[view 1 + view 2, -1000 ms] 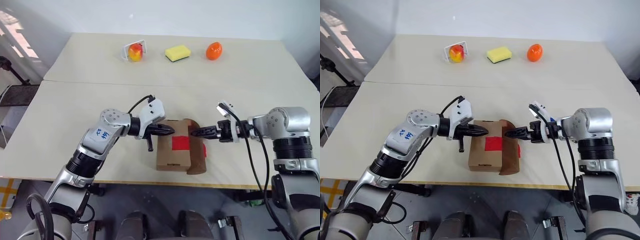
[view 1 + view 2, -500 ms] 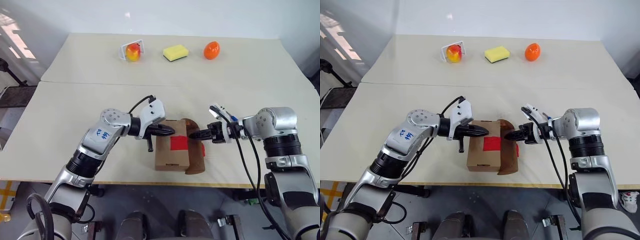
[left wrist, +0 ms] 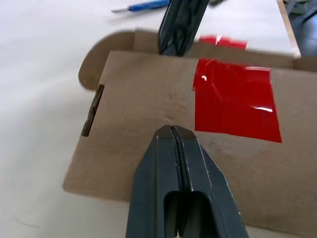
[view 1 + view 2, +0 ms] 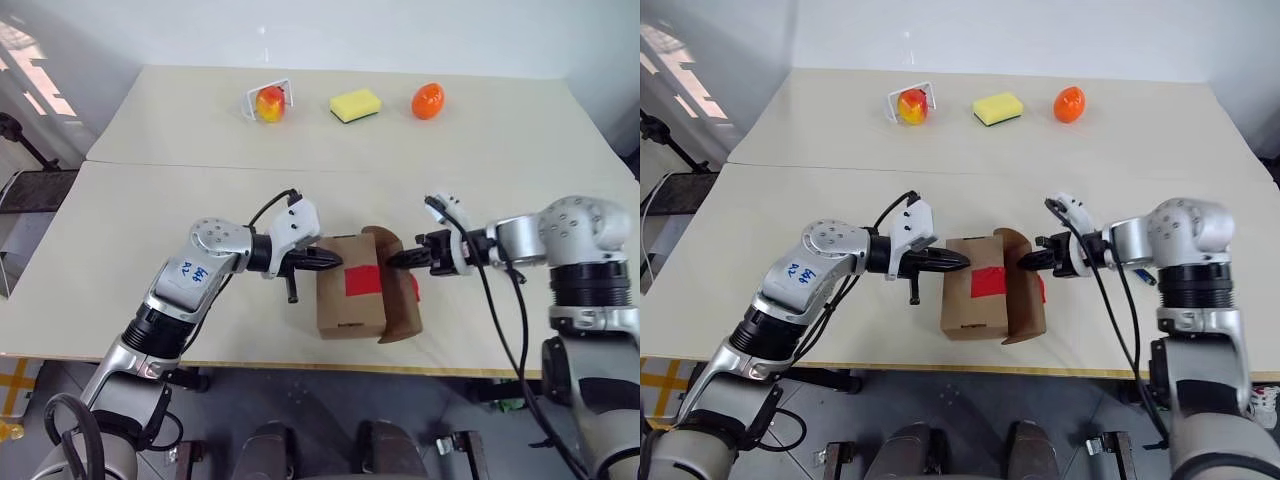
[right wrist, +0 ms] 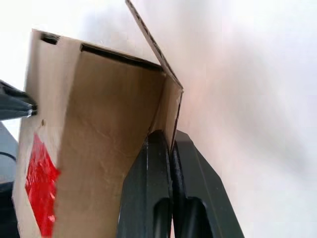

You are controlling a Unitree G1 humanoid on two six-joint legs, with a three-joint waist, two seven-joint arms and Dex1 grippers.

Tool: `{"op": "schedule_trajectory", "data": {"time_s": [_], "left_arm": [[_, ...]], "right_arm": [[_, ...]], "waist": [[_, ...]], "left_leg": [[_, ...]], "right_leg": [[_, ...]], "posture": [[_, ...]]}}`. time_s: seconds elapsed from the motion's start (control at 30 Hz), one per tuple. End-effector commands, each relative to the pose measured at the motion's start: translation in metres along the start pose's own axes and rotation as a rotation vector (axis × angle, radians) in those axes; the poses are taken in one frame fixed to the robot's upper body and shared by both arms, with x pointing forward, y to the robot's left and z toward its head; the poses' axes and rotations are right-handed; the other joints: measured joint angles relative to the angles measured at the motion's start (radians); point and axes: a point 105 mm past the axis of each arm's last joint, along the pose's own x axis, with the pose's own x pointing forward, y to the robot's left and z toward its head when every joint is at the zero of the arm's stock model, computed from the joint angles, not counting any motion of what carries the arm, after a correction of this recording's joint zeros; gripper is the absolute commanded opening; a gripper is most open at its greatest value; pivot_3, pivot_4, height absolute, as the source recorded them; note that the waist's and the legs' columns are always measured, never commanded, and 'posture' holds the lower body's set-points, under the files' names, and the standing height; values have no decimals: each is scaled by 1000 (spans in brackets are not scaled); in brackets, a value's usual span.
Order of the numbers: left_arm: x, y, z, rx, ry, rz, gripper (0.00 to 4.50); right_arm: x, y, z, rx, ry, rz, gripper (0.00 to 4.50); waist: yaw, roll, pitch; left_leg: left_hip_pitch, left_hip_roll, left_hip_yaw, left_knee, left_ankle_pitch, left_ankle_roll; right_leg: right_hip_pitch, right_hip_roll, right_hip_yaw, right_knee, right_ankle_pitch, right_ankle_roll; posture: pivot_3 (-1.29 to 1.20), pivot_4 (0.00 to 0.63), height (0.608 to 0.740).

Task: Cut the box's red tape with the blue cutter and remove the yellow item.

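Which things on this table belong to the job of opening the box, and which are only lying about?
For the job: brown cardboard box; its square red tape patch; thin blue cutter stick; left gripper, shut, at the box; right gripper, shut on the box's flap.
Lying about: red-yellow fruit in white holder; rectangular yellow sponge; orange egg-shaped fruit.

Brown cardboard box (image 4: 350, 287) sits nr counter's front edge, centre. Red tape (image 4: 361, 281) square on top panel. Right flap (image 4: 398, 290) raised, curved. Blue cutter (image 4: 1143, 276) lies on counter right of box.
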Motion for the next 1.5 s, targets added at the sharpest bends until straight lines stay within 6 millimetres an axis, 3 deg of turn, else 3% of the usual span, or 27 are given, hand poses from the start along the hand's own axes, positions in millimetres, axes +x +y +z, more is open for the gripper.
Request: {"op": "schedule_trajectory", "data": {"time_s": [0.03, 0.23, 0.57, 0.77, 0.83, 0.97, 1.03, 1.17, 1.33, 1.5], "left_arm": [[7, -3, -24, -38, 61, 24, 0], [18, 1, -22, -22, 21, 64, 0], [19, 10, -25, -29, -1, 106, 0], [-3, 16, -22, -87, -61, 83, 0], [-20, 15, -20, -138, -97, 47, 0], [-44, 16, -8, -200, -161, 4, 0], [-49, 19, 8, -201, -205, -5, 0], [-45, 17, 40, -186, -305, -40, 0], [-26, 3, 64, -127, -333, -134, 0], [-22, -13, 45, -76, -174, -238, 0]], "right_arm": [[-31, 35, 16, -155, -17, 5, 27], [-41, 54, 12, -194, 24, -43, 27], [-34, 57, 17, -316, 19, -237, 27], [-29, 56, 24, -332, -8, -306, 27], [-31, 52, 25, -351, -6, -370, 27], [-30, 50, 25, -363, -7, -414, 27], [-27, 49, 23, -365, -6, -419, 27], [-25, 51, 24, -370, -12, -419, 27], [-24, 54, 26, -374, -30, -421, 27], [-25, 53, 27, -373, -42, -434, 27]], "waist": [[0, 0, 0], [9, -1, 1], [25, -1, 1], [21, -1, 1], [17, -1, 1], [2, -1, 1], [-1, -1, 1], [3, -1, 1], [-1, -1, 1], [-5, -1, 1]], "left_leg": [[0, 0, 0, 0, 0, 0], [-1, 4, 0, 0, -1, 2], [-3, 5, 1, 1, -1, 2], [-3, 8, 1, 1, -1, 2], [-3, 9, 1, 1, -1, 2], [-4, 10, 2, 0, -1, 2], [-6, 10, 2, 0, -1, 2], [-19, 8, 0, 4, -1, 2], [-20, 8, 0, 2, -1, 2], [-19, 9, 3, 0, -1, 2]], "right_leg": [[0, 0, 0, 0, 0, 0], [0, -1, -2, -2, 0, 0], [-1, -1, -3, -3, 1, -1], [-1, 1, -3, -3, 2, -3], [-1, 1, -3, -3, 2, -3], [-3, 2, -3, -3, 2, -3], [-5, 2, -3, -3, 2, -3], [-16, 1, -4, -2, 3, -3], [-17, 1, -5, -2, 3, -2], [-18, 2, -5, -2, 3, -2]], "posture": [[0, 150, 740], [0, 150, 740], [0, 150, 740], [0, 150, 740], [0, 150, 740], [0, 150, 740], [0, 150, 740], [0, 150, 740], [0, 150, 740], [0, 150, 740]]}}
